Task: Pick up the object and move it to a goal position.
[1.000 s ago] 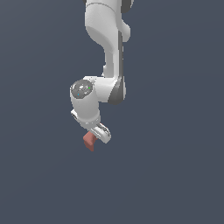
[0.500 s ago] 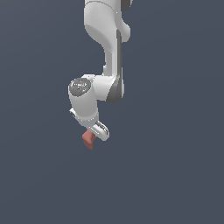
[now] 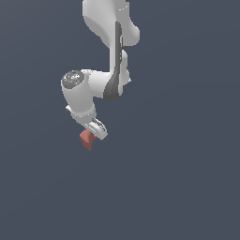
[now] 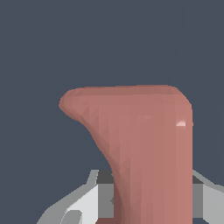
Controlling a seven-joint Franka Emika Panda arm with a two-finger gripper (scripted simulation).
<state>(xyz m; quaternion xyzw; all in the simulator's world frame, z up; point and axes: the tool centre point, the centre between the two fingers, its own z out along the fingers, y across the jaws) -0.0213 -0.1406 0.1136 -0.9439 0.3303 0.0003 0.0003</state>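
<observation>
The object [image 3: 86, 139] is pinched in the hand [image 3: 93, 133] and held aloft; the pickup looks done. No goal marker is seen; delivery is judged outstanding.

Flat, even render light; uniform dark slate backdrop, no cast shadows. Edges sharp, no blur. Small white glare spot on the matte reddish-brown curved block [image 4: 180, 124], right of frame centre.
</observation>
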